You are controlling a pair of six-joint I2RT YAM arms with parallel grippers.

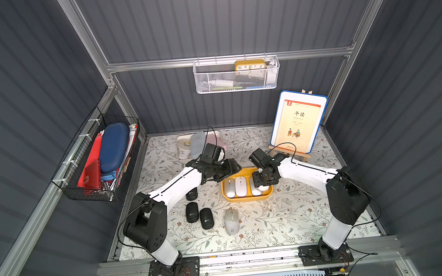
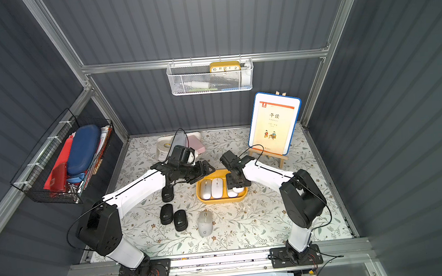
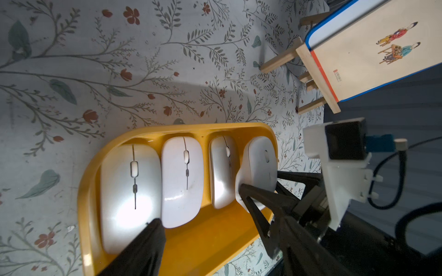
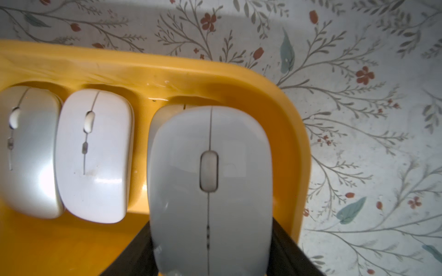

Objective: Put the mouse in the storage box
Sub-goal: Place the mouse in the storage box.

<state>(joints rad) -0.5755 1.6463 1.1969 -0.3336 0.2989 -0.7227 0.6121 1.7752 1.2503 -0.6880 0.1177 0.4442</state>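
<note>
Placing step, it seems: the right hand (image 4: 211, 221) pinches a white mouse (image 4: 210, 186) over the storage box (image 4: 295, 133). Next it should lower and release. The left hand (image 1: 234, 167): open and empty.

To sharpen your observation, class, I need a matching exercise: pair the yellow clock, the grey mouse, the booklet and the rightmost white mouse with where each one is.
Things:
1. yellow clock
2. grey mouse
3. booklet
4. rightmost white mouse

Places:
A. on the wooden easel
B. in the fingers of the right gripper
C. in the wire basket
D. on the table, outside the storage box

Pairs: 1-C, 2-D, 3-A, 4-B
</note>
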